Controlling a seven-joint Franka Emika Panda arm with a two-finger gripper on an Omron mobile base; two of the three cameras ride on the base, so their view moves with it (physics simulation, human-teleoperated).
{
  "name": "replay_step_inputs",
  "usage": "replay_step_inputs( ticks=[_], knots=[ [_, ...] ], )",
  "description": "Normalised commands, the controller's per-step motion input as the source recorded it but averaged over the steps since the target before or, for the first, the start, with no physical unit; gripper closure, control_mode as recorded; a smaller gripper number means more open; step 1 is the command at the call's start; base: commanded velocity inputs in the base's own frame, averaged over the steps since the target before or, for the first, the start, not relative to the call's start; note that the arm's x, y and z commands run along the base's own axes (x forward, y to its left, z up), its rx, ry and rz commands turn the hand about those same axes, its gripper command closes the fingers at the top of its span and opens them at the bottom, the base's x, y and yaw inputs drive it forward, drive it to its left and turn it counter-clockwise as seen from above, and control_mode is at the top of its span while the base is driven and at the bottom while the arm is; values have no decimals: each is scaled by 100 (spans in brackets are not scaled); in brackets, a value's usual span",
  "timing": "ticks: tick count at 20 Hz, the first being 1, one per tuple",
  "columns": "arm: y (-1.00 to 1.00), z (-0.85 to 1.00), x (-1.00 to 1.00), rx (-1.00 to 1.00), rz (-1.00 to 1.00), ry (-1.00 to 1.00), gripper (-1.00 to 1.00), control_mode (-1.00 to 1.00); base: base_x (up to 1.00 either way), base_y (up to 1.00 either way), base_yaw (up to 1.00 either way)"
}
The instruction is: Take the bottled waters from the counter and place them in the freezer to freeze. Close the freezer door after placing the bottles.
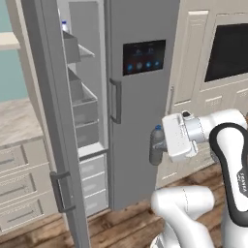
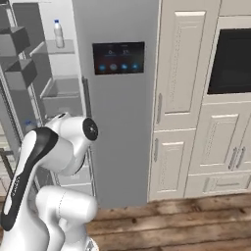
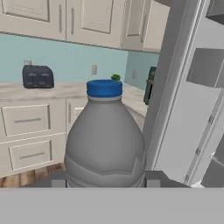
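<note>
Gripper (image 1: 160, 147) clamped on the grey bottle (image 1: 157, 145), fingers either side of its lower body in the hand view, bottle (image 3: 105, 135) upright in the grip, blue cap (image 3: 104, 88) up, long axis vertical. Bottle sits right at the fingertips, carried in mid air, off the bench. One arm only, so no choice of arm. From the gripper outward: just beyond the bottle is the closed fridge door with the dark display panel (image 1: 144, 56), and past that door's edge to the gripper's left is the open freezer (image 1: 85, 106), shelves and drawers showing. Key relation: freezer opening lies to the left and slightly ahead of the held bottle, with free shelf space level with or a bit above the gripper; judged next move is a sideways carry left into the compartment, keeping the bottle upright. Second bottle, the white bottle (image 2: 58, 33), already stands on an upper freezer shelf, well above the gripper. Freezer door (image 1: 51, 121) stands swung open further left, edge toward the base, bins on its inner side (image 2: 19, 54); risk of clipping that door edge or a shelf front on the way in. Bench (image 1: 17, 118) with cream drawers beyond the door, far left of gripper. Toaster (image 3: 38, 76) on the bench in the hand view, well behind the bottle. Door not yet closed.
</note>
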Motion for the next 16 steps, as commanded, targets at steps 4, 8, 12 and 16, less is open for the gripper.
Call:
replay_step_inputs(
  ticks=[4, 8, 12, 16],
  knots=[
    [0, 0, 0, 0, 0, 0, 100, 100, 66, 17, 46],
    [0, 0, 0, 0, 0, 0, 100, 100, 26, -3, 9],
    [0, 0, 0, 0, 0, 0, 100, 100, 51, -8, 0],
    [0, 0, 0, 0, 0, 0, 100, 100, 64, -1, 0]
  ],
)
